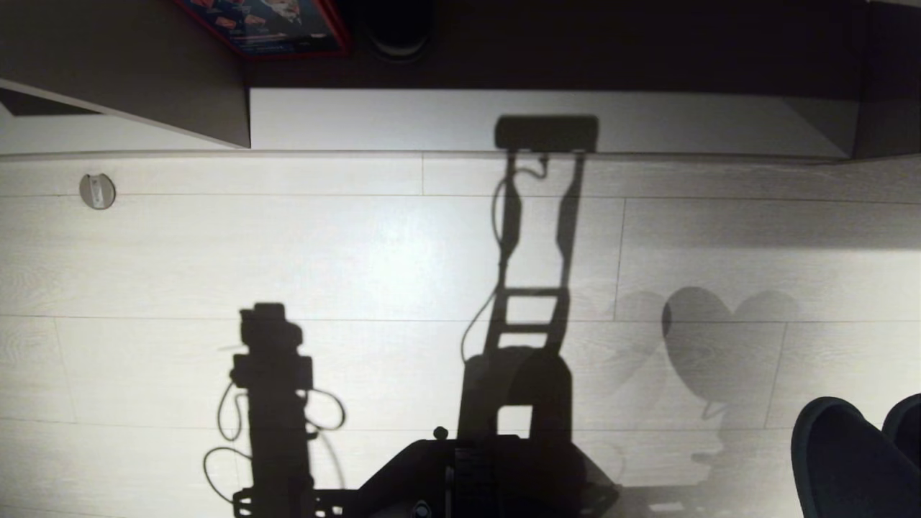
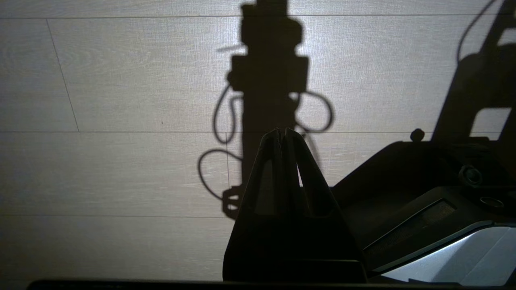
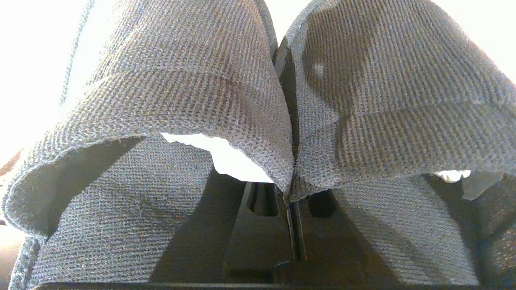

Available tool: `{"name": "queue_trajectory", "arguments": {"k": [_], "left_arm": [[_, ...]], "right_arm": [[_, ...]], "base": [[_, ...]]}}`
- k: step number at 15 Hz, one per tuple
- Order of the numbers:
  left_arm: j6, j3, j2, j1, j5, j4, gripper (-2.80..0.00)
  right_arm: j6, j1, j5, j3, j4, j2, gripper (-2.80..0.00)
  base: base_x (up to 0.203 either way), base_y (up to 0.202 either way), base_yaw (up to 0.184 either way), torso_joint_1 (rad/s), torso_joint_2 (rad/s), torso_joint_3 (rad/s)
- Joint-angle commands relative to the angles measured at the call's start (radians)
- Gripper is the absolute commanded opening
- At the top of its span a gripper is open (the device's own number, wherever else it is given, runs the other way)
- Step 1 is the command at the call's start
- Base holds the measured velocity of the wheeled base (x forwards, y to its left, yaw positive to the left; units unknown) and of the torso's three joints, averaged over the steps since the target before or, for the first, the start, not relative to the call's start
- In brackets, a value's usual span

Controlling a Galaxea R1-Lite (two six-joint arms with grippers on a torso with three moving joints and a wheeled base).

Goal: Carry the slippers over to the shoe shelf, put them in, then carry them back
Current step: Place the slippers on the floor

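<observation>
Two slippers [image 1: 842, 460] hang at the lower right edge of the head view, above the pale floor. In the right wrist view both slippers [image 3: 181, 92] show their grey knit uppers side by side. My right gripper [image 3: 292, 189] is shut on their touching inner edges, and the fabric hides its fingertips. The shoe shelf [image 1: 540, 119] lies ahead at the top of the head view, with a light base board, a dark back and an upright divider [image 1: 180, 79]. My left gripper [image 2: 282, 131] is shut and empty over the floor beside my base.
A small round fitting [image 1: 97, 191] sits on the floor at the left, near the shelf. A red-edged flat item [image 1: 266, 29] and a dark round object [image 1: 399, 32] lie inside the shelf. My dark base [image 1: 468, 482] fills the bottom centre, and shadows of my arms fall across the floor.
</observation>
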Motion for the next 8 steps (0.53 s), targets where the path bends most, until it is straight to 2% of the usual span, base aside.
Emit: {"name": "queue_trajectory", "arguments": {"k": [1,8], "left_arm": [[-0.001,0.001,0.001,0.000,0.000,0.000,-2.80],[-0.001,-0.001,0.001,0.000,0.000,0.000,-2.80]], "right_arm": [[0.009,0.001,-0.003,0.000,0.000,0.002,-2.80],[0.019,-0.001,-0.003,0.000,0.003,0.002,-2.80]], "base": [[0.000,0.000,0.000,0.000,0.00,0.000],[0.000,0.000,0.000,0.000,0.00,0.000]]}}
